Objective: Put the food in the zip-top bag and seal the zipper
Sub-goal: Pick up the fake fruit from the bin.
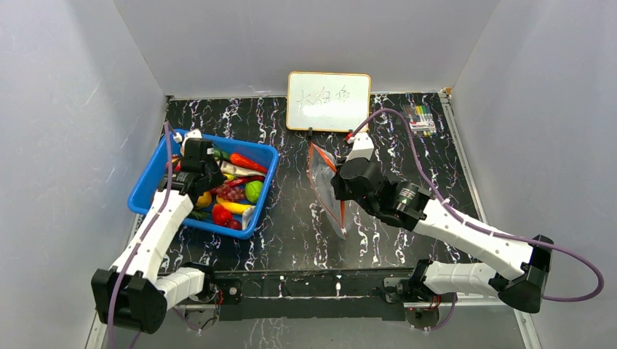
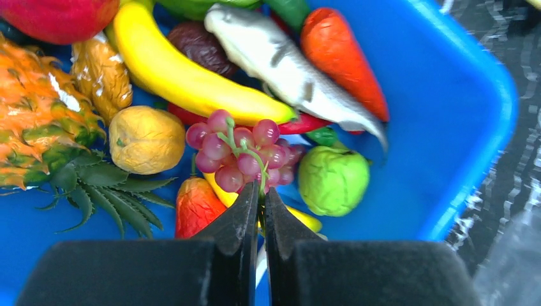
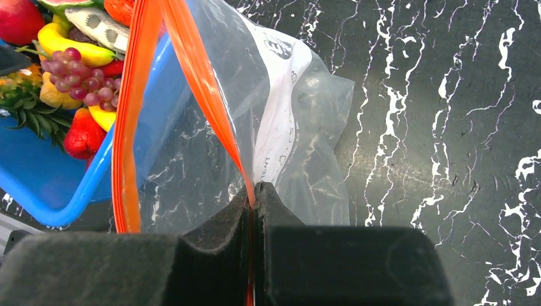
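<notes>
- Toy food sits heaped in the blue basket [image 1: 145,185]. A yellow banana [image 2: 185,76] lies across the pile, with a bunch of dark red grapes [image 2: 239,156] just below it near the basket's middle.
- A green round fruit [image 2: 333,178] rests just beside the grapes, on the side toward the basket's right wall. A strawberry [image 2: 196,207] lies at the bunch's near side and a pineapple [image 2: 38,121] toward the basket's left wall.
- A grey fish [image 2: 281,60] and a carrot [image 2: 344,60] lie side by side beyond the banana, toward the basket's far right corner.
- The left gripper [image 2: 260,188] is down inside the basket over the pile, jaws pressed together on the green stem of the grapes.
- Neighbouring food touches the bunch on nearly every side; bare blue floor shows along the basket's right wall and by the pineapple's leaves.
- The zip-top bag [image 1: 320,171] stands on edge to the right of the basket, apart from it, with a strip of black marbled table [image 1: 291,218] between them.
- Its mouth gapes toward the basket, the two runs of the red-orange zipper [image 3: 198,83] spread wide and meeting at one end.
- The right gripper [image 3: 254,188] pinches one run of the zipper midway along, jaws tight together on it.
- A whiteboard [image 1: 328,100] stands beyond the basket's far right corner, against the back wall.
- A pack of markers [image 1: 420,118] lies well to the right of the basket, at the table's far edge.
</notes>
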`<state>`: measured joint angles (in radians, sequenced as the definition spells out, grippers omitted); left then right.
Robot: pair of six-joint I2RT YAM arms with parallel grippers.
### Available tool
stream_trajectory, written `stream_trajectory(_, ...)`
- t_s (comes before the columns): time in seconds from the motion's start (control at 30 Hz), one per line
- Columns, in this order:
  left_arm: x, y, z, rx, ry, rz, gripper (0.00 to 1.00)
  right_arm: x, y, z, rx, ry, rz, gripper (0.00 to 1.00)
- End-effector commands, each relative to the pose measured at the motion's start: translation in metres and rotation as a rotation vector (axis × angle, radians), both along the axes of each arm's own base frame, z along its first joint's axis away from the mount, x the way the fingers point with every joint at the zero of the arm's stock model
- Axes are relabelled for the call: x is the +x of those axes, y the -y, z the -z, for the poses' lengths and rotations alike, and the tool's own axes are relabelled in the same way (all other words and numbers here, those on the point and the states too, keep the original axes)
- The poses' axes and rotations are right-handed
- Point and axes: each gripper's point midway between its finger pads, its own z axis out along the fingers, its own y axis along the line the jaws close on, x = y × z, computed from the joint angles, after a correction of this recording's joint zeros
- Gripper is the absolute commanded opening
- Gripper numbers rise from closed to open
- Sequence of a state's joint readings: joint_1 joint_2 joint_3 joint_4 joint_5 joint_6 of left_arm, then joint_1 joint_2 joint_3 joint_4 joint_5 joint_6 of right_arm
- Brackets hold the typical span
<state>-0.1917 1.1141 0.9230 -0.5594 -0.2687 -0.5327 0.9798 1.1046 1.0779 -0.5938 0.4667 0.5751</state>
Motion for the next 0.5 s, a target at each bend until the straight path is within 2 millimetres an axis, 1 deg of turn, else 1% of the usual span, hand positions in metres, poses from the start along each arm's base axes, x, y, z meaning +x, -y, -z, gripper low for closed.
stream_trajectory(0.0, -0.004, 0.011, -0.042, -0.044, 0.081, 0.091, 0.00, 0.011, -0.003, -0.015, 0.057, 0.034, 0.065, 0.00)
stream_trajectory(0.1, -0.009, 0.014, -0.058, -0.056, 0.092, 0.113, 0.00, 0.013, -0.007, -0.019, 0.066, 0.036, 0.058, 0.00)
stream_trajectory(0.17, -0.011, 0.021, -0.069, -0.082, 0.105, 0.151, 0.00, 0.015, -0.009, -0.023, 0.072, 0.035, 0.063, 0.00)
stream_trajectory(0.3, -0.014, 0.048, -0.097, -0.194, 0.162, 0.271, 0.00, 0.016, -0.016, -0.031, 0.111, 0.035, 0.063, 0.00)
stream_trajectory(0.47, -0.023, 0.078, -0.132, -0.346, 0.217, 0.375, 0.00, 0.023, -0.026, -0.029, 0.120, 0.009, 0.087, 0.00)
